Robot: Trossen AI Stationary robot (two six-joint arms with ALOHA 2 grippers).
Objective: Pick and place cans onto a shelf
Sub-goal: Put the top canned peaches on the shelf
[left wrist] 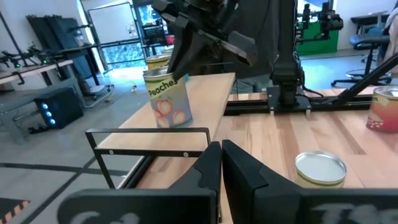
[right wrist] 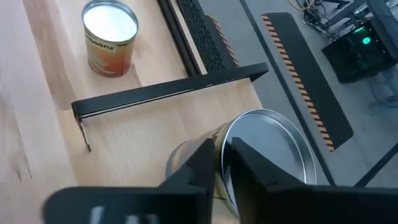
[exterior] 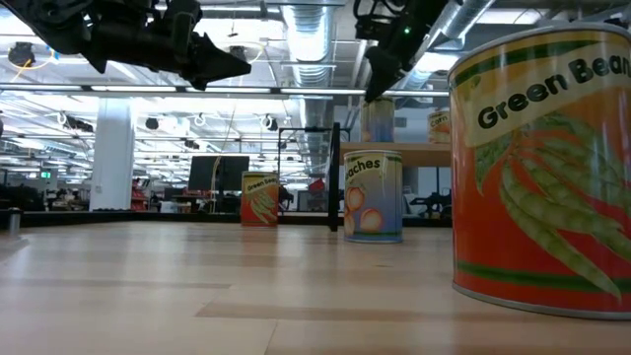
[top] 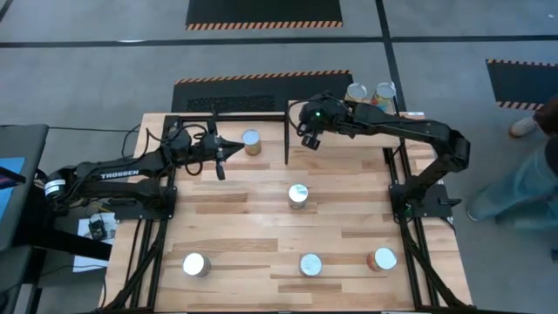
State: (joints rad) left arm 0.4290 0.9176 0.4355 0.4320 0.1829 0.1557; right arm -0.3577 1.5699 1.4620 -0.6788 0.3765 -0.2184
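Observation:
My right gripper [top: 307,139] hangs shut over the near left end of the pale wood shelf [left wrist: 211,93], right above a Peaches can [left wrist: 168,96] that stands on it; the can's silver lid [right wrist: 267,146] shows just past the fingers. Two more cans [top: 356,92] [top: 384,92] stand at the shelf's far edge. My left gripper [top: 228,155] is shut and empty, in the air just left of an orange-labelled can [top: 251,141] that stands on the table. Several other cans stand on the table: one in the middle [top: 298,194] and three along the near edge [top: 195,264] [top: 310,264] [top: 382,259]. My right gripper's shut fingers [left wrist: 181,73] point down at the rim of the Peaches can's top. I cannot tell whether they touch it. The can stands upright on the shelf.
A black metal frame [top: 288,131] stands upright at the shelf's left end, between the two grippers; it also shows in the right wrist view [right wrist: 168,90]. Black arm mounts run along both table sides. A person [top: 523,174] stands beyond the table's right edge.

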